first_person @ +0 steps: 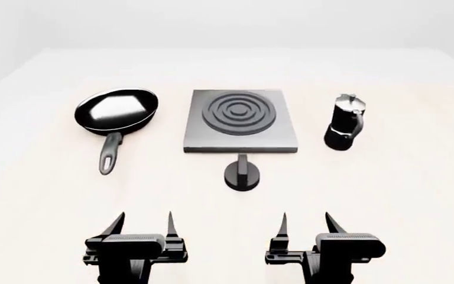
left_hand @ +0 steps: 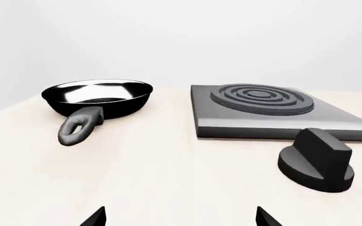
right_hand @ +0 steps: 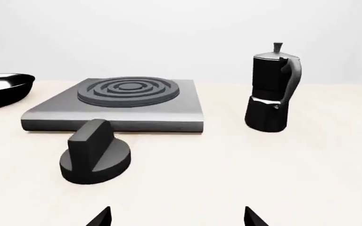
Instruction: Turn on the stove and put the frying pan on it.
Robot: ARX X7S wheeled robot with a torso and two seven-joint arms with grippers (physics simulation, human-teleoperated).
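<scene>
The stove [first_person: 240,121], a grey square plate with dark burner rings, lies mid-table; it also shows in the left wrist view [left_hand: 263,110] and the right wrist view [right_hand: 121,106]. Its black round knob [first_person: 242,174] stands just in front of it, also seen from both wrists [left_hand: 317,162] [right_hand: 95,159]. The frying pan [first_person: 116,110] sits left of the stove, handle [first_person: 109,155] pointing toward me; the left wrist view shows it too [left_hand: 98,98]. My left gripper [first_person: 143,223] and right gripper [first_person: 306,222] are open, empty, near the front, well short of everything.
A black moka pot [first_person: 344,123] with a silver lid stands right of the stove, also seen in the right wrist view [right_hand: 271,94]. The pale table [first_person: 416,195] stretches wide on both sides and ends at a far edge behind the objects.
</scene>
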